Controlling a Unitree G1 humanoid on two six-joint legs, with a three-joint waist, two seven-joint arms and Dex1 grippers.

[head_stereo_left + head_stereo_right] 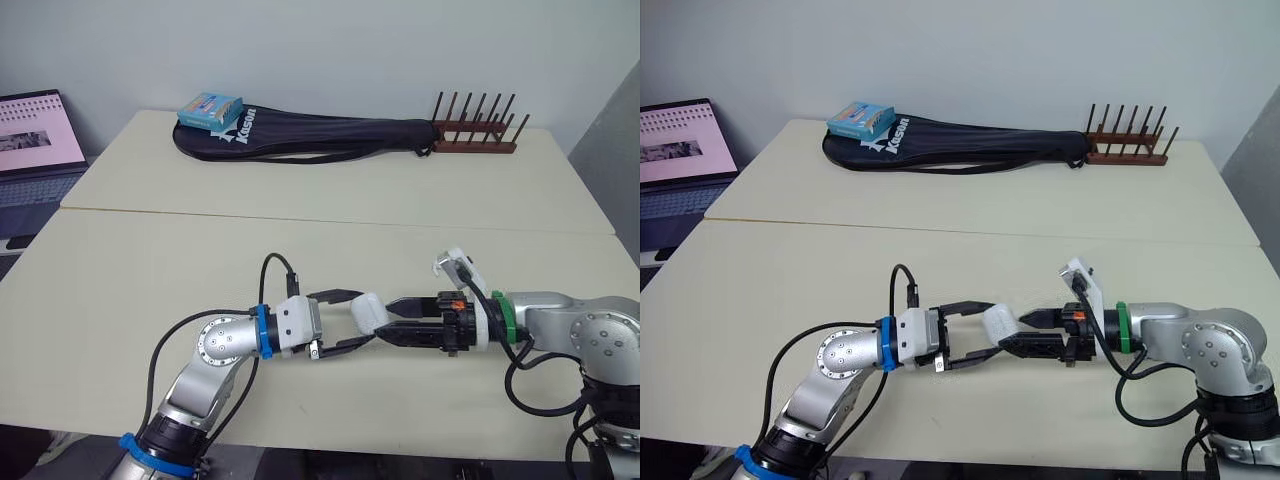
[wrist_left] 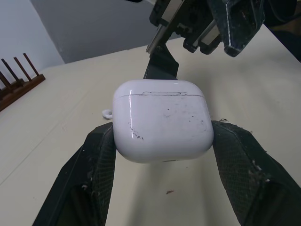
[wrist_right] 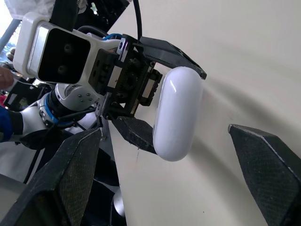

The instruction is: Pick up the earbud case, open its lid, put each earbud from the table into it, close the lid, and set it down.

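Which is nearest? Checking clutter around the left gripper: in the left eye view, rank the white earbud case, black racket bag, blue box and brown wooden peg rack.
1. White earbud case, held in the left gripper.
2. Black racket bag, on the far table.
3. Blue box at its left end and brown wooden peg rack at its right: too close to call.

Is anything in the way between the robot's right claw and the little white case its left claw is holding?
Nothing visible stands between them. The left gripper holds the case by its sides, lid shut, above the table. The open right gripper faces the case's free end directly, with its fingers spread to either side of it.
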